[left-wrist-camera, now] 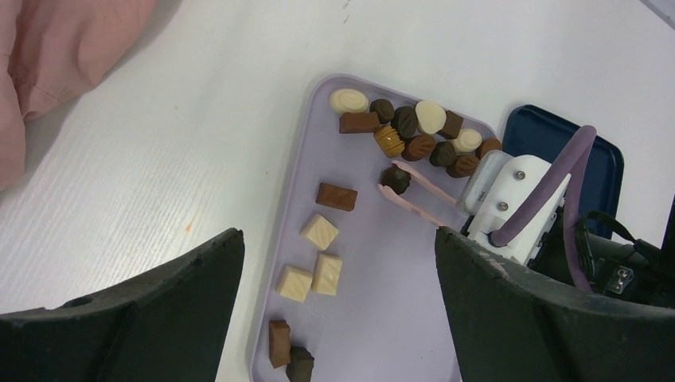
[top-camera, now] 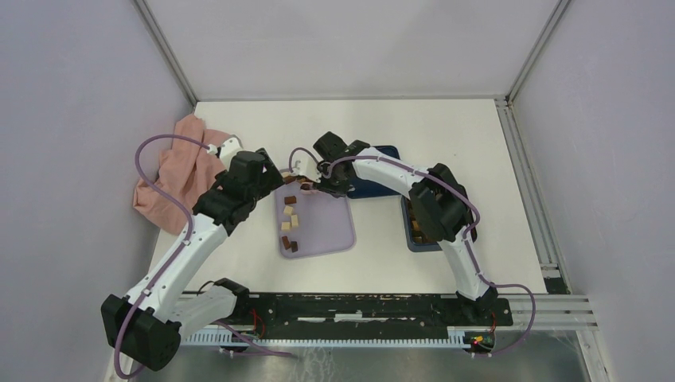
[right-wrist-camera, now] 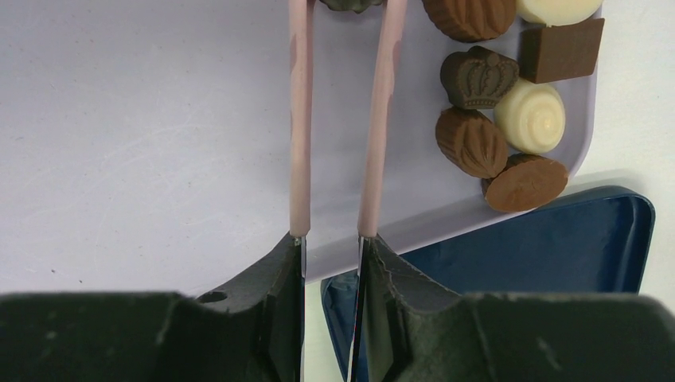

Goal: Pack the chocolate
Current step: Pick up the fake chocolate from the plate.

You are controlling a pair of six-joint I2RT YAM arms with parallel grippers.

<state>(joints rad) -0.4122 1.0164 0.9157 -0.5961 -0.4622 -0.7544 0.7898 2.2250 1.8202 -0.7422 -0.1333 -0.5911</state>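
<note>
Nearest us, two brown pieces (left-wrist-camera: 285,354) are lying at the near edge of the lilac tray (left-wrist-camera: 374,318), with cream squares (left-wrist-camera: 318,232) just beyond along its left edge. Our left gripper (left-wrist-camera: 338,235) is hanging by the tray's far left corner, fingers spread wide and grasping nothing. Further in, our right gripper (right-wrist-camera: 330,243) is clenching pink tweezers (right-wrist-camera: 298,119), and their tips are pinching one dark piece (left-wrist-camera: 394,179). The rest of the chocolate (left-wrist-camera: 418,131) is crowding the tray's far edge. We are judging that the thin tips could let the rounded piece squirt out, or nudge its close neighbours. The tray's bare middle is giving us room to draw back toward the dark blue box (top-camera: 415,243), though our wrists are sitting close together
</note>
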